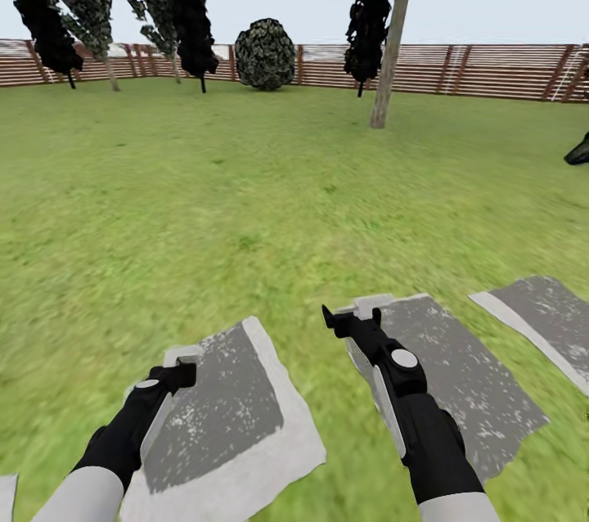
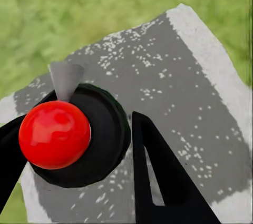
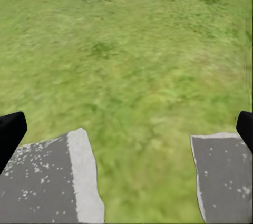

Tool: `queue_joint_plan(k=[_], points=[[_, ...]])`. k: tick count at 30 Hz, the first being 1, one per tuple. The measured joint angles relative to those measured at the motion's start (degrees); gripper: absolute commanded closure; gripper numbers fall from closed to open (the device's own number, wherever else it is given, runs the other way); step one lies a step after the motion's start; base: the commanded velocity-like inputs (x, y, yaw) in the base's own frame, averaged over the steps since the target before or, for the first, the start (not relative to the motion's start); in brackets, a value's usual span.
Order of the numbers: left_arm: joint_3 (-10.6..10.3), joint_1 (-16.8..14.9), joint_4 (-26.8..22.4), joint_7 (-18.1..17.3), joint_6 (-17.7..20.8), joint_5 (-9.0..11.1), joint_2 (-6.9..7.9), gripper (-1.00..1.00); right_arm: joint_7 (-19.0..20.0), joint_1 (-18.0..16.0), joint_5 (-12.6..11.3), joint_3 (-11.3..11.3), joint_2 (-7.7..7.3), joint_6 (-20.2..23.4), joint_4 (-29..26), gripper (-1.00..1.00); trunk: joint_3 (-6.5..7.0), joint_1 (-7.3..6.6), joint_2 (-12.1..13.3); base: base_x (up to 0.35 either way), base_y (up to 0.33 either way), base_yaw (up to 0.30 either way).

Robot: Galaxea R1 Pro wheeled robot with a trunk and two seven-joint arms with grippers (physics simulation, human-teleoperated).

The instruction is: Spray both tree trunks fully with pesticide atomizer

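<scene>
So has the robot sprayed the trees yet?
Not yet. Done: nothing that shows; the tree trunk has no white spray on it and stands far off across the grass. In hand: a black round thing with a red ball sits between the left gripper's fingers; whether it is the spray bottle, I cannot tell. The right gripper is open and empty. Left: driving over and spraying both trunks.

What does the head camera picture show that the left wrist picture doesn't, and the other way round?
Head view alone: the wooden fence, a leaning tree trunk, a round bush, sky, and both arms with the right end effector open.

Left wrist view alone: a red ball on a black round part, between the left end effector's fingers.

Both: grass and the grey paving slab.
</scene>
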Motion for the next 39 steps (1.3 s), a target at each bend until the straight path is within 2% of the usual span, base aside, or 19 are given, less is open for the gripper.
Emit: queue_joint_plan(k=[10, 36, 39], points=[[-0.1, 0.0, 0.0, 0.1, 0.0, 0.0, -0.02, 1.0, 0.0, 0.0, 0.1, 0.0, 0.0, 0.0, 0.1, -1.0, 0.0, 0.0, 0.0, 0.335, 0.0, -0.274], [-0.1, 0.0, 0.0, -0.2, -0.1, -0.1, -0.08, 1.0, -0.1, 0.0, 0.2, -0.1, 0.01, -0.1, 0.3, -1.0, 0.0, 0.0, 0.0, 0.335, 0.0, -0.006], [-0.1, 0.0, 0.0, -0.2, -0.1, 0.0, -0.09, 1.0, -0.1, 0.0, 0.1, -0.1, 0.01, -0.2, 1.7, -1.0, 0.0, 0.0, 0.0, 0.335, 0.0, 0.0]])
